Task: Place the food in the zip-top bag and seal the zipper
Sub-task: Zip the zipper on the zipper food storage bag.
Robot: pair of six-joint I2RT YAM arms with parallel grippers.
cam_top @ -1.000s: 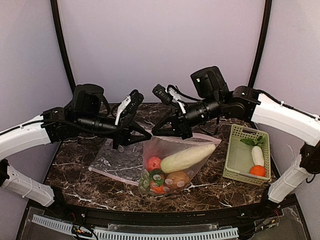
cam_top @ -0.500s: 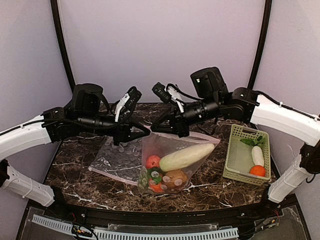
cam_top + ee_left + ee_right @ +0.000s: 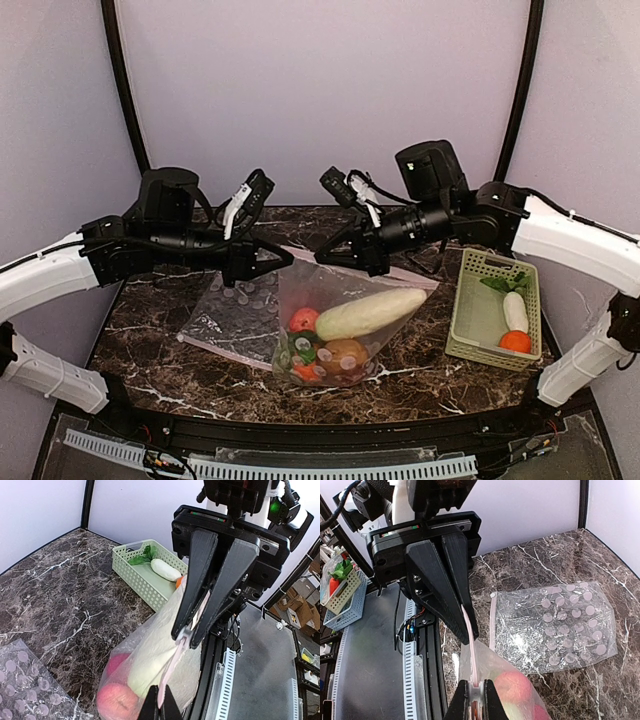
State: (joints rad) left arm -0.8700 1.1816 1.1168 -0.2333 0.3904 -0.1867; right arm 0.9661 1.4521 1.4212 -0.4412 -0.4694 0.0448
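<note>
Top external view, left hand (image 3: 288, 262) and right hand (image 3: 322, 258) both pinched shut on the pink zipper (image 3: 470, 645), tips close together, zipper pulled straight between them, zip-top bag (image 3: 330, 295) hanging below, food (image 3: 368, 313) inside, bottom on the desk (image 3: 150, 320), arms reaching in from both sides

Green basket (image 3: 472, 325), second bag (image 3: 235, 318), apparently marble table (image 3: 150, 330)

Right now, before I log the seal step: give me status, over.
Both shut on the zipper: left gripper, right gripper. The zip-top bag held up between them, food inside. In the basket: radish, orange, greens. Nothing blocking.
</note>
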